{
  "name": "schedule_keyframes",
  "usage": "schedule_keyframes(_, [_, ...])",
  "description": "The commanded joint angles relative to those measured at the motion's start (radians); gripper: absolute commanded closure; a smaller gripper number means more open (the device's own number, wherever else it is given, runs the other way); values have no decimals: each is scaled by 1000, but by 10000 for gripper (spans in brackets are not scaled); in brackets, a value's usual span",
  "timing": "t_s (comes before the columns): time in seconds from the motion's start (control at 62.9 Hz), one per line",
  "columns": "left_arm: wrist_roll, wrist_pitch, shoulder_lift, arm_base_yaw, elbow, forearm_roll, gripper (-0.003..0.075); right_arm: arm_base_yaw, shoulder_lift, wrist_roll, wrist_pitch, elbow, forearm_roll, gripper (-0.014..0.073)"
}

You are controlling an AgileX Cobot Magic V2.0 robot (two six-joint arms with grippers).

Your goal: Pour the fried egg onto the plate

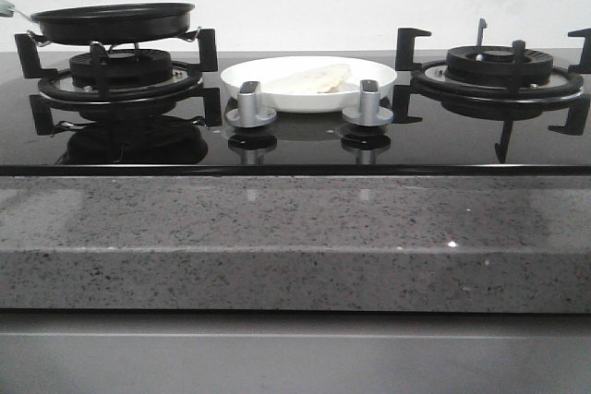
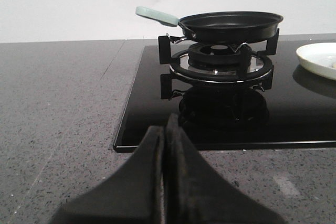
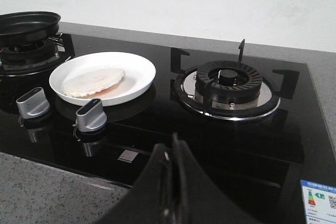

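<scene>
Resting on the plate (image 3: 137, 72), the fried egg (image 3: 93, 81) lay pale side up.
Both pincers, left (image 2: 165, 153) and right (image 3: 173, 174), were closed and empty; the black pan (image 1: 113, 22) sat on the left burner.

The fried egg (image 3: 93, 81) lies in the plate (image 3: 137, 64), which sits on the hob (image 3: 157, 124) ahead of the right gripper (image 3: 172, 174) and off to its left, behind two knobs (image 3: 90, 115). The frying pan (image 2: 231, 23) rests on the left burner (image 2: 220, 61), straight ahead of the left gripper (image 2: 164, 153). The right burner (image 3: 228, 82) lies ahead of the right jaws.
</scene>
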Motion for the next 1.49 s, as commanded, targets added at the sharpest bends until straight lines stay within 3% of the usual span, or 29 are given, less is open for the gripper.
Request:
schedule_keyframes(0.0, [-11,-67,-19,7,7,-11,741,-2,7,-8,-85,-29,-2,701])
schedule_keyframes(1.001, [-11,-67,-17,13,7,-11,741,-2,7,-8,-91,-22,-11,701])
schedule_keyframes(1.129, [-11,-67,-17,13,7,-11,741,-25,2,8,-160,46,-72,701])
schedule_keyframes(1.287, [-11,-67,-17,13,7,-11,741,-147,-80,142,-259,197,-151,701])
schedule_keyframes(1.478, [-11,-67,-17,13,7,-11,741,-201,-244,180,-275,361,-154,701])
